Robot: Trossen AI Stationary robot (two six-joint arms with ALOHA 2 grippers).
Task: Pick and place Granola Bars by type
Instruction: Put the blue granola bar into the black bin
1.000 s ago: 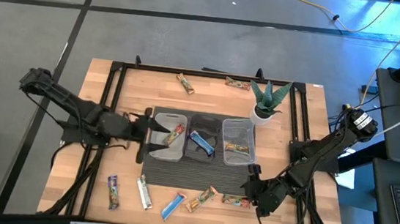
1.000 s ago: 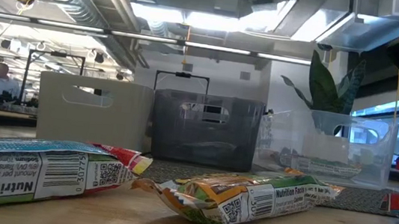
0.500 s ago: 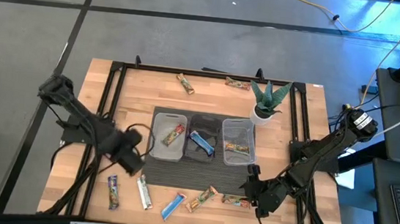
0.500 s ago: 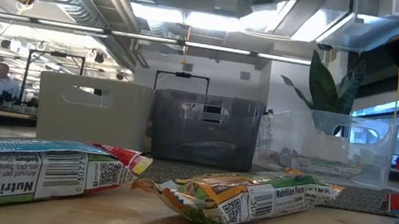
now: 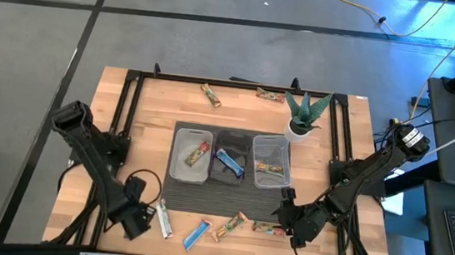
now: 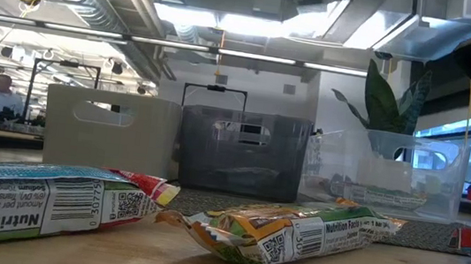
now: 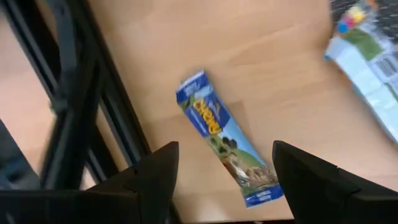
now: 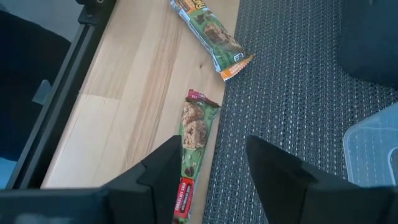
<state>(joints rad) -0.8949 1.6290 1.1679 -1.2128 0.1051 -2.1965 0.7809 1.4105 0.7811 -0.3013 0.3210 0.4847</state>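
Several granola bars lie flat on the table's near part. My left gripper [image 5: 134,216] hangs open over the near-left corner. In the left wrist view, my left gripper [image 7: 225,155] has a finger on either side of a blue-wrapped bar [image 7: 224,142] and is not touching it. That bar is hidden under the gripper in the high view. My right gripper [image 5: 287,219] is open near the mat's near-right corner. In the right wrist view, my right gripper [image 8: 214,149] sits just behind a green bar with a red end [image 8: 194,140]. A tan and green bar [image 5: 266,227] lies beside it.
Three bins stand side by side on a grey mat [image 5: 221,195]: left bin [image 5: 191,155] with one bar, middle dark bin [image 5: 228,161] with a blue bar, right bin [image 5: 271,161] with bars. A potted plant [image 5: 304,114] stands behind them. Two bars [image 5: 210,95] lie at the far edge.
My left arm has swung from over the left bin toward the table's near-left corner and gone down over the blue-wrapped bar lying there. My right arm has kept still. No bar has moved.
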